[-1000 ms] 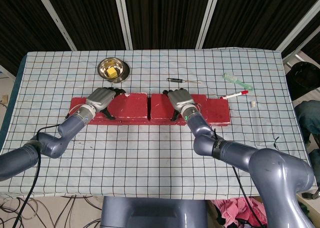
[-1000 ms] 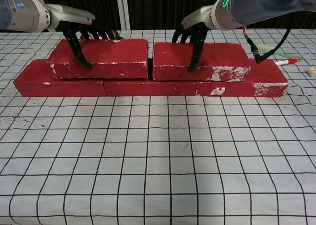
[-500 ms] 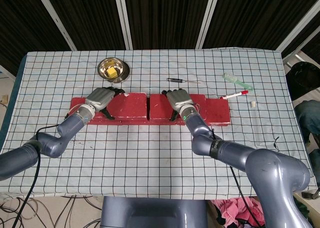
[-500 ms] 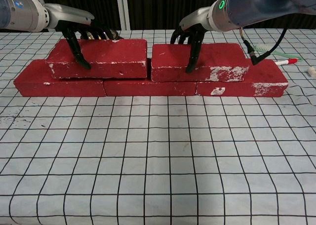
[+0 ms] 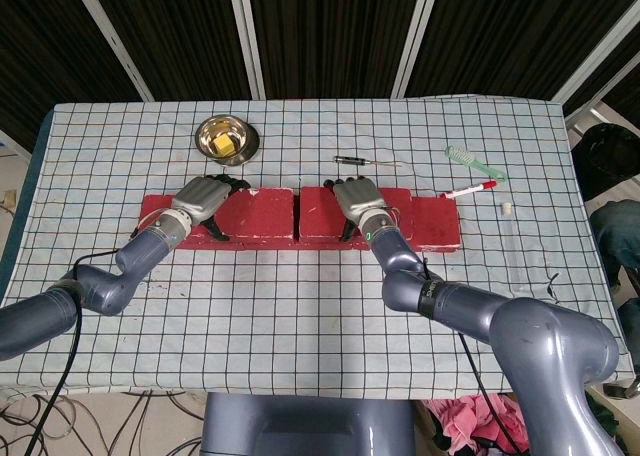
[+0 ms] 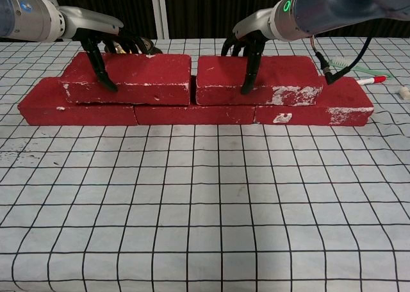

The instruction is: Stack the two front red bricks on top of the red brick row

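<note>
Left hand (image 6: 102, 45) grips left upper brick (image 6: 128, 77), sitting on bottom row (image 6: 192, 113), left half. Right hand (image 6: 246, 45) grips right upper brick (image 6: 256, 81), on row's right half. Bricks nearly butt at row centre. Before letting go: nudge ends together, square w/ row's front edge, then lift fingers straight up.

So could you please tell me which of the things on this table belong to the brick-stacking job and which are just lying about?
Job: left upper brick, held by the left hand; right upper brick, held by the right hand; brick row underneath.

Lying about: bowl, screwdriver, brush, marker.
</note>
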`<state>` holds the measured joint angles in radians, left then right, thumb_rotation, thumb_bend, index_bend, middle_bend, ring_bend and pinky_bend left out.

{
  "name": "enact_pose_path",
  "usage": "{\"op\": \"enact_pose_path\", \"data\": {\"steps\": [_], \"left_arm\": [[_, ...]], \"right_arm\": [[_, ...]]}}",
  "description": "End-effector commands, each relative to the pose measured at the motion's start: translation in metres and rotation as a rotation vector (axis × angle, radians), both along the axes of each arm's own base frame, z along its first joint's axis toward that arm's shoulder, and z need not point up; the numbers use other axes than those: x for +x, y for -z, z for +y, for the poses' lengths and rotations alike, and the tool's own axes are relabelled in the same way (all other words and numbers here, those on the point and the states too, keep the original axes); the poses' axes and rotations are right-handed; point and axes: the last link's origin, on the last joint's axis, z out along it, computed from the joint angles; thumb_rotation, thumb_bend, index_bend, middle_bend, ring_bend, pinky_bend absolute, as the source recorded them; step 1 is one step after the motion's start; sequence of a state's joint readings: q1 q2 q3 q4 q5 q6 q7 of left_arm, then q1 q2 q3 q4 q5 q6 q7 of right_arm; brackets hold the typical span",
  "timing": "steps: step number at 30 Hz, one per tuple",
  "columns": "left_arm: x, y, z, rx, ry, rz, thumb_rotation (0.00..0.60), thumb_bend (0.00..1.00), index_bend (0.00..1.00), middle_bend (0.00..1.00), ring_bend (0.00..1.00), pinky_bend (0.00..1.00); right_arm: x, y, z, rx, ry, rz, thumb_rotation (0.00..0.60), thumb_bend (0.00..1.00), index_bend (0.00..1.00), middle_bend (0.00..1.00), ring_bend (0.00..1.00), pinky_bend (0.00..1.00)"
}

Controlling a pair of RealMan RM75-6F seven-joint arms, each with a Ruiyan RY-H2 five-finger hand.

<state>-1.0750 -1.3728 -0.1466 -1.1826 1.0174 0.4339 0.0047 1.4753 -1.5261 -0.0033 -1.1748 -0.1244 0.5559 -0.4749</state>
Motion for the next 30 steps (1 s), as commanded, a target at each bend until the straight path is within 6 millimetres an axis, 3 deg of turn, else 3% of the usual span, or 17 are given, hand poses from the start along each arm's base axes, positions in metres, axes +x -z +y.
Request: {"op": "enact_pose_path", "data": {"steps": [1, 30], "left_arm": [[0.0001, -0.0006, 0.0001, 0.002, 0.000, 0.000, 0.600, 0.09, 0.15, 0.18, 0.08, 0.18], [0.0019, 0.0021, 0.0016, 0.007, -0.003, 0.010, 0.600, 0.06, 0.14, 0.17, 0.08, 0.18]], "right_arm": [[0.0003, -0.0003, 0.0002, 0.000, 0.000, 0.001, 0.600, 0.00, 0.10, 0.12, 0.10, 0.13], [-0.0006, -0.0001, 0.0017, 0.012, 0.003, 0.012, 0.600, 0.00, 0.03, 0.10, 0.07, 0.13]]}}
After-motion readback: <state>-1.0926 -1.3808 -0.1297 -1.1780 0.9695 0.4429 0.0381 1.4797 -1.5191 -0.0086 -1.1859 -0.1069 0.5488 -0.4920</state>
